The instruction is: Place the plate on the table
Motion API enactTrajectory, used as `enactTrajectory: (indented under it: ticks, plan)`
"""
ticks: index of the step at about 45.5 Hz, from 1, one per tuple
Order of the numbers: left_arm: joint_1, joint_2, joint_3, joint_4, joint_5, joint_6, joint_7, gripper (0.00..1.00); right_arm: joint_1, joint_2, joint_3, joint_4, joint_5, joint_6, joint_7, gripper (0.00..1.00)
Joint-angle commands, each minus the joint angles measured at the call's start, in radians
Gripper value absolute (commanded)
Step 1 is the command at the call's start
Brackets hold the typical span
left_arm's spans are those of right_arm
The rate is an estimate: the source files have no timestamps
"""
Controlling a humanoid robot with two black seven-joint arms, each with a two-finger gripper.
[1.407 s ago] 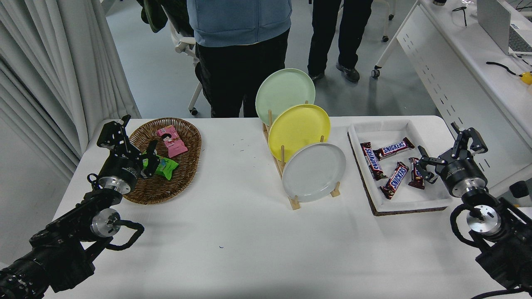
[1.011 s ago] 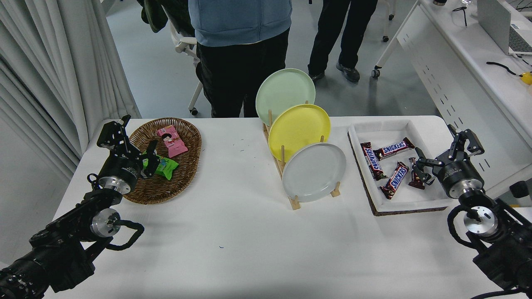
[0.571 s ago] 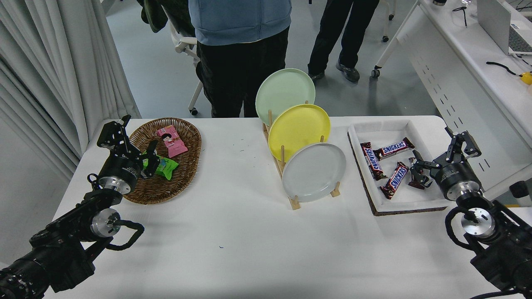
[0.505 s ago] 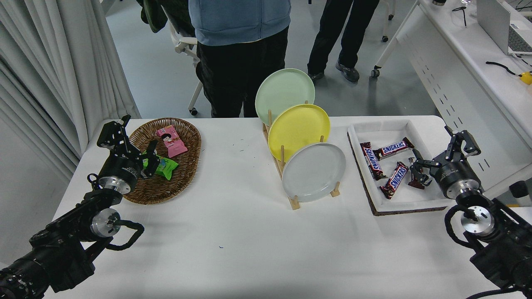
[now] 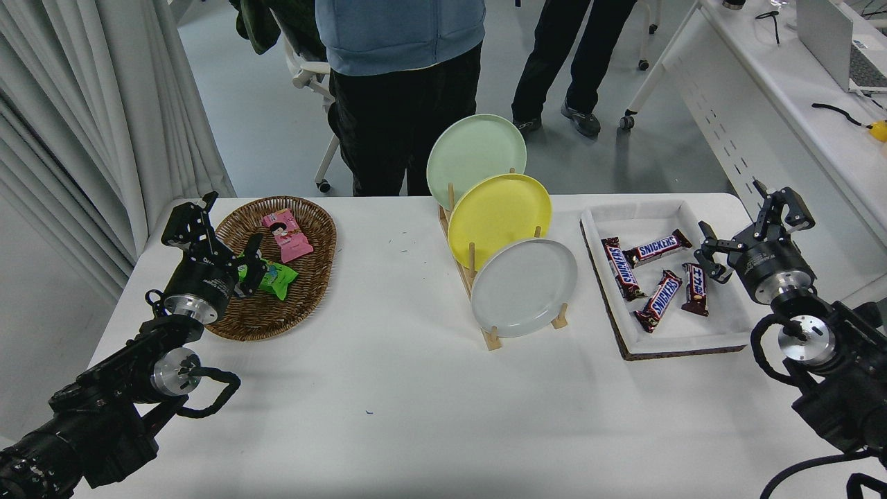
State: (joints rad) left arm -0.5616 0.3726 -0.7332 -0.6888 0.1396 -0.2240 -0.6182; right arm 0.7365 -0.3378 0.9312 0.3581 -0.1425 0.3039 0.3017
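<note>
The light-grey plate (image 5: 524,287) stands on edge in the front slot of a wooden rack (image 5: 490,337) on the white table (image 5: 416,416). My right gripper (image 5: 752,223) is open and empty, over the right edge of the white tray, well to the right of the plate. My left gripper (image 5: 225,229) is parked at the lower left over the wicker basket, open.
A yellow plate (image 5: 499,216) and a pale green plate (image 5: 475,159) stand behind the grey one. A white tray (image 5: 665,333) holds several Snickers bars. A wicker basket (image 5: 305,277) holds snack packets. A person (image 5: 402,83) stands at the far side.
My right gripper first slid left and forward over the tray, then lifted and drew back to the right, off the chocolate bars. The plate and left arm have not moved.
</note>
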Motion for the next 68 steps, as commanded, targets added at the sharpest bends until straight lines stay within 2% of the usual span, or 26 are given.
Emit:
enactTrajectory:
  ticks: [1,9,15,22,28,40,45,52,68]
  plan:
    - [0.000,0.000,0.000,0.000,0.000,0.000,0.000,1.00,0.033,-0.069,-0.141,-0.005,-0.008,-0.023,-0.001,1.00]
    - [0.000,0.000,0.000,0.000,0.000,0.000,0.000,1.00,0.107,-0.101,-0.199,-0.004,-0.002,-0.023,0.001,1.00]
    - [0.000,0.000,0.000,0.000,0.000,0.000,0.000,1.00,0.110,-0.164,-0.254,0.009,-0.009,-0.009,0.001,1.00]
    - [0.000,0.000,0.000,0.000,0.000,0.000,0.000,1.00,0.187,-0.266,-0.532,0.093,-0.009,0.006,0.001,1.00]
    - [-0.001,-0.001,0.000,0.000,0.000,0.000,0.000,1.00,0.276,-0.388,-0.770,0.183,-0.006,0.101,0.001,1.00]
    - [-0.001,-0.001,0.000,0.000,0.000,0.000,0.000,1.00,0.351,-0.402,-0.819,0.228,-0.008,0.253,0.001,1.00]
    - [0.000,0.000,0.000,0.000,0.000,0.000,0.000,1.00,0.395,-0.423,-0.919,0.252,-0.006,0.319,0.001,1.00]
    - [0.000,0.000,0.000,0.000,0.000,0.000,0.000,1.00,0.497,-0.426,-1.083,0.314,0.004,0.330,0.001,1.00]
    - [0.000,0.000,0.000,0.000,0.000,0.000,0.000,1.00,0.543,-0.400,-1.098,0.338,0.012,0.311,-0.006,1.00]
